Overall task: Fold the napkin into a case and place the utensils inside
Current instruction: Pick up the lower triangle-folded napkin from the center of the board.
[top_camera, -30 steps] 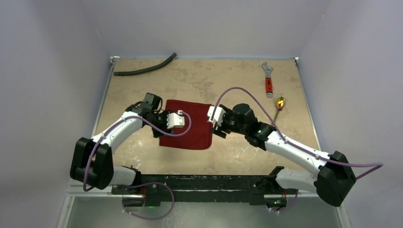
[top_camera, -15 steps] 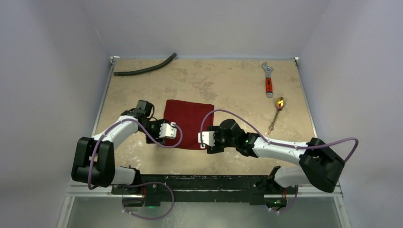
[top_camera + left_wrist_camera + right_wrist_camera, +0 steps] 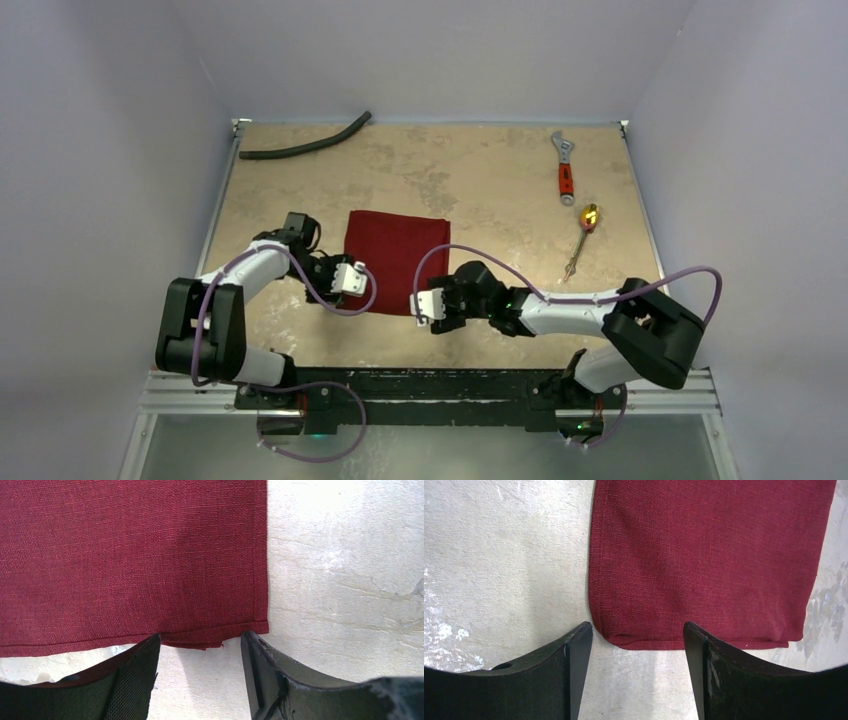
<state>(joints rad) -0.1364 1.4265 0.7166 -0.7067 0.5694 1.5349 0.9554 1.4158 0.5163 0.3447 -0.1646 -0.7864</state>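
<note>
Your left gripper [image 3: 350,279] and right gripper [image 3: 427,306] both stand released at the folded napkin's [image 3: 396,258] near corners, the cloth flat on the table [image 3: 480,190]. Well right lie the utensil [image 3: 583,232] and wrench [image 3: 565,168] (hose [image 3: 305,146] far back-left); the right arm's cable [image 3: 470,251] arcs over the napkin's near right part

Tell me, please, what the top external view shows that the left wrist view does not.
Only the top external: the right gripper, black hose, red-handled wrench and gold utensil. Only the left wrist: stacked folded layers at the napkin corner. Both: the napkin flat on the table, with the open left gripper at its near edge.
</note>
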